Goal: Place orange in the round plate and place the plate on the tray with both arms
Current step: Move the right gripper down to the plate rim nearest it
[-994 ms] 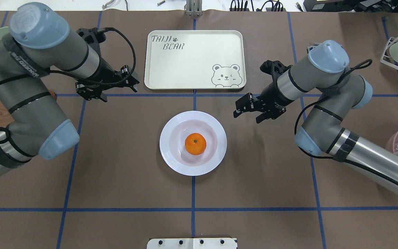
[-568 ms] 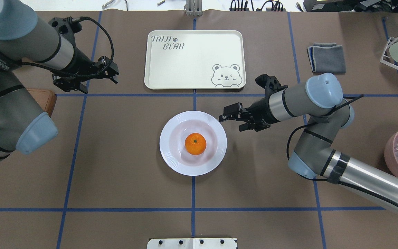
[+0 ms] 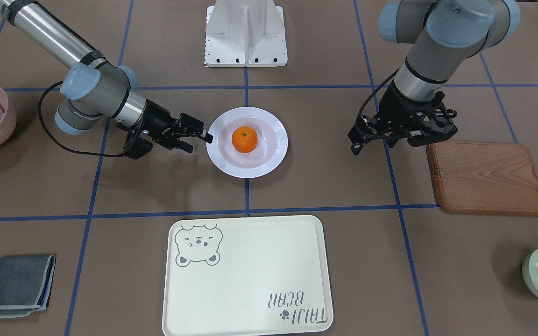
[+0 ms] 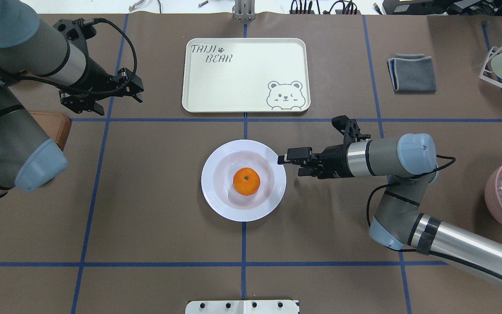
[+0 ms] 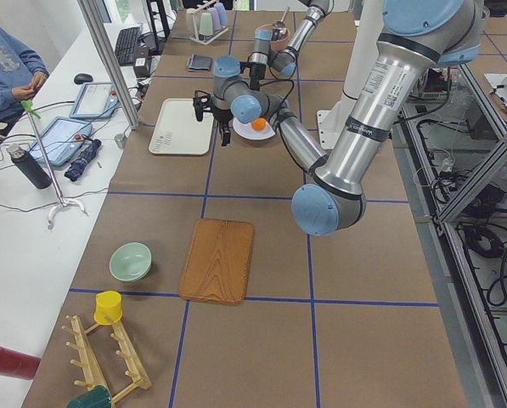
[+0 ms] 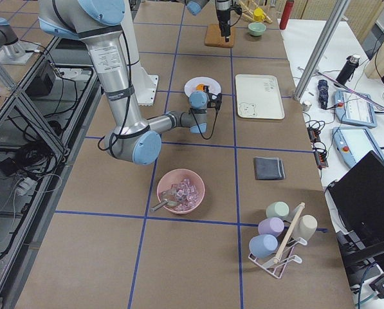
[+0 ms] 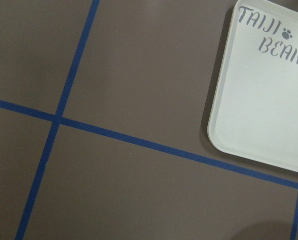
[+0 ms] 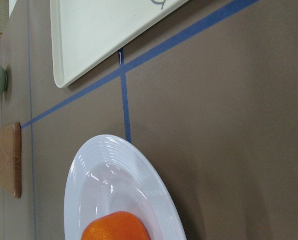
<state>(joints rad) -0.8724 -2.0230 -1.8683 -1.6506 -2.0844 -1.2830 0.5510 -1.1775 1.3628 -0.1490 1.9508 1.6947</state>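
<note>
The brown paper-covered counter (image 4: 146, 196), gridded with blue tape, carries everything. The silver-grey left arm (image 4: 37, 65) comes in large from the left edge. Its wrist is raised above the counter and points right, short of the near left corner of the tray. The silver-grey right arm (image 4: 381, 158) rises from the near right, folds at the elbow, and holds its wrist low and tilted about halfway down, pointing left at the plate.

The large pale cream-yellow rectangular plastic tray (image 4: 244, 74), with its grey bear drawing, lies far of centre with nothing on it. The brown wooden board (image 3: 484, 177) lies at the left edge, partly under the left arm. The glossy white round plate (image 4: 216, 198) with the ridged rim sits on the counter at the centre. It is just near of the tray and apart from it, with a tape line between them. The small bright-orange orange (image 4: 246, 181) rests in the middle of the plate's well.

The right fingers (image 4: 294, 154) are spread apart and grip nothing. One tip reaches the plate's right rim, but whether it touches cannot be told. The orange lies left of them, across the rim. The left fingers (image 4: 133, 87) are also parted and empty, well apart from the plate and the orange, far and to the left.
</note>
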